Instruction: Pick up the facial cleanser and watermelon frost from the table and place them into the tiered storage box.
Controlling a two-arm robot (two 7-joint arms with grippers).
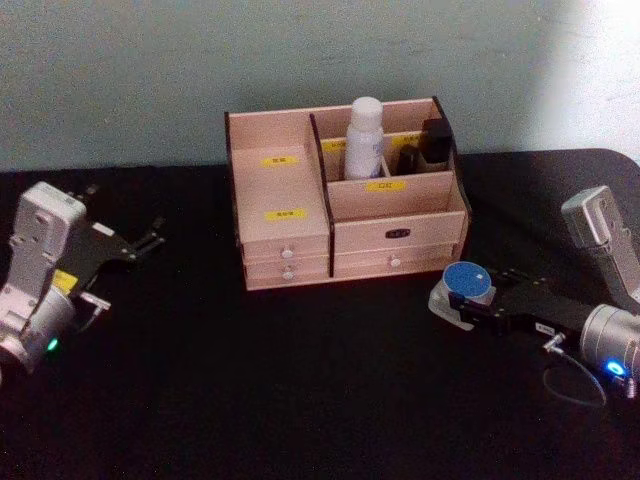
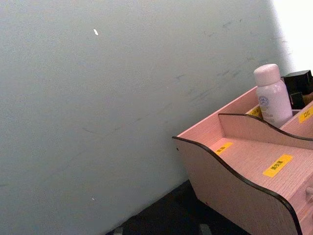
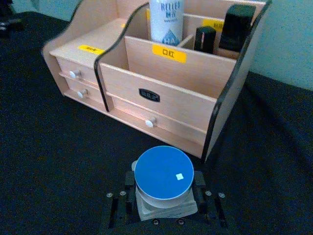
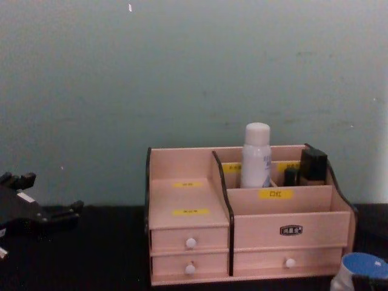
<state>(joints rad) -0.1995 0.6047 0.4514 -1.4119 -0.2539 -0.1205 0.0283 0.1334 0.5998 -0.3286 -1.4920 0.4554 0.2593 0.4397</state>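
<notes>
Frost jar (image 3: 164, 172), blue lid: pinched by right pincer (image 3: 164, 198), low at the counter (image 1: 300, 400), just before the box (image 1: 280, 190) drawers. Cleanser (image 1: 364, 135): upright in a rear compartment, done. Left pincer (image 1: 150, 238): parked far left. Step, as I judge it: jar to box. Next: lift over the front wall, lower into a free compartment.

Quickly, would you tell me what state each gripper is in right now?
Left gripper: open, empty.
Right gripper: closed on the blue-lidded jar.
</notes>
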